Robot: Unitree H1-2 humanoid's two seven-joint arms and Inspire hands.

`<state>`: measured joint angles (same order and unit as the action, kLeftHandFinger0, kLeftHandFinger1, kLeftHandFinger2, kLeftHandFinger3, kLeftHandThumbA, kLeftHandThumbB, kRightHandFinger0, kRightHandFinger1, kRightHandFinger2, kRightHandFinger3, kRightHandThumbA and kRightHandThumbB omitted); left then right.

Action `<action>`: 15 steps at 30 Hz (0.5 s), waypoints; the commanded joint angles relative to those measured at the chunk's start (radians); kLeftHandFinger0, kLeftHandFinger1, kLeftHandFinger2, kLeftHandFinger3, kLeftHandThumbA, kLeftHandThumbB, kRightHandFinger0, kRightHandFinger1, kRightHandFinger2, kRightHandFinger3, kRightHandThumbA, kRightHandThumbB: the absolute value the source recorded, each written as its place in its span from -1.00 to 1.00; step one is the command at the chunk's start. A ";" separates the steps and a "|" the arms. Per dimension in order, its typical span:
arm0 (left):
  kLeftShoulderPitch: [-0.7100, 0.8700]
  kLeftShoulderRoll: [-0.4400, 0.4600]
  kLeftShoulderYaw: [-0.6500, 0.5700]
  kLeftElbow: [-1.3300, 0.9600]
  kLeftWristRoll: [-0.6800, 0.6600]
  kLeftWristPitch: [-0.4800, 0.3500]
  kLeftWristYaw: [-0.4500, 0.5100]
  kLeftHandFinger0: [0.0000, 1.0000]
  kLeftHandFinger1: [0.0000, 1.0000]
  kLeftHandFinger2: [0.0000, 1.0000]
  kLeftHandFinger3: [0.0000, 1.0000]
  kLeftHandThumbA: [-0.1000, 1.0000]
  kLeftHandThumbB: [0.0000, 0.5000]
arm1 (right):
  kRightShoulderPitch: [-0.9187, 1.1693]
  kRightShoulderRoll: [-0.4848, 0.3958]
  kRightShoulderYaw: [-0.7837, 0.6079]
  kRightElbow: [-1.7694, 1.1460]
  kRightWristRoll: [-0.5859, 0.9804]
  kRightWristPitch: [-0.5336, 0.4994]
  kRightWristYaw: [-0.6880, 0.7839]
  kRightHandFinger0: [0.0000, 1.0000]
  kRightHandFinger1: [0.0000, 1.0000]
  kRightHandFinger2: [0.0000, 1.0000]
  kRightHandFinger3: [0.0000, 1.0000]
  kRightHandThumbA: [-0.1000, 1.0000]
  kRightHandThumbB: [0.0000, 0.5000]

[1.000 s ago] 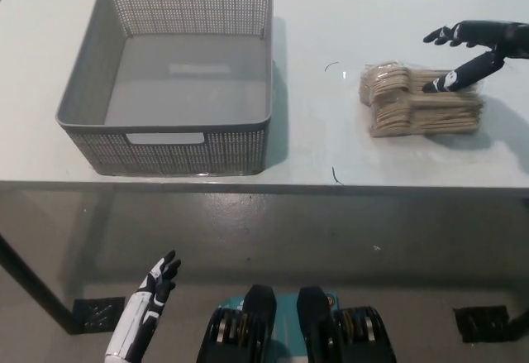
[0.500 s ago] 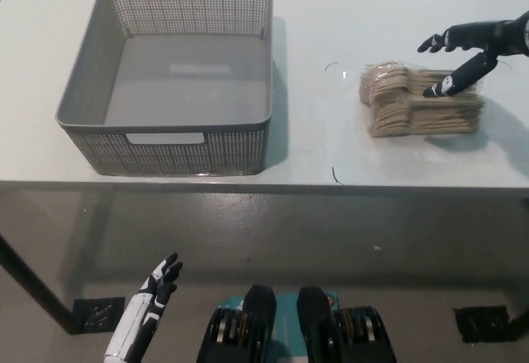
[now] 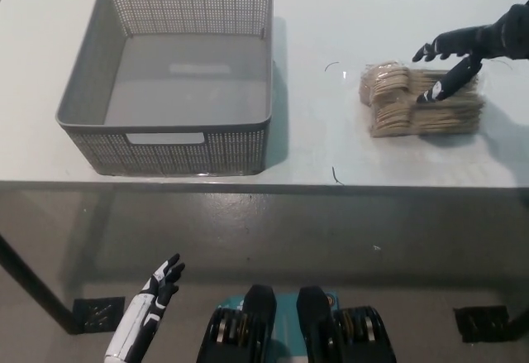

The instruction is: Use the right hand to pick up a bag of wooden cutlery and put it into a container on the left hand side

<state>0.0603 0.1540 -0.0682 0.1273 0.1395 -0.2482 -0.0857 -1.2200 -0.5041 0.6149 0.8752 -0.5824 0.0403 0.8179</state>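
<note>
cutlery bag (image 3: 417,108) lies on the table (image 3: 331,16) right of the basket (image 3: 165,152). right hand (image 3: 464,49) over it, fingers spread, grasping nothing. left hand (image 3: 150,303) rests low, fingers apart.

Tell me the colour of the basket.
The basket is grey, with perforated walls; head view.

Bare bench (image 3: 318,123) lies between cutlery bag (image 3: 421,98) and grey basket (image 3: 178,74); basket's mesh wall blocks low passage, its open top is free.
</note>
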 commanded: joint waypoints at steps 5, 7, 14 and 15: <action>0.004 0.014 -0.007 -0.033 -0.007 -0.010 -0.016 1.00 1.00 1.00 1.00 1.00 -0.50 | -0.074 0.045 -0.001 0.103 -0.039 -0.064 -0.101 1.00 1.00 1.00 1.00 0.37 1.00; 0.006 0.013 -0.008 -0.040 -0.006 -0.006 -0.017 1.00 1.00 1.00 1.00 1.00 -0.51 | -0.074 0.067 0.014 0.142 -0.054 -0.082 -0.117 1.00 1.00 1.00 1.00 0.37 1.00; 0.002 0.016 -0.003 -0.041 -0.015 -0.012 -0.023 1.00 1.00 1.00 1.00 1.00 -0.46 | -0.069 0.138 0.038 0.308 -0.068 -0.129 -0.179 1.00 1.00 1.00 1.00 0.40 1.00; 0.002 0.018 -0.004 -0.040 -0.015 -0.013 -0.025 1.00 1.00 1.00 1.00 1.00 -0.46 | -0.065 0.149 0.034 0.330 -0.062 -0.124 -0.183 1.00 1.00 1.00 1.00 0.34 1.00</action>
<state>0.0624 0.1542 -0.0721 0.1191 0.1384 -0.2483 -0.0984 -1.2536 -0.3924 0.6387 1.1459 -0.6278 -0.0405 0.6826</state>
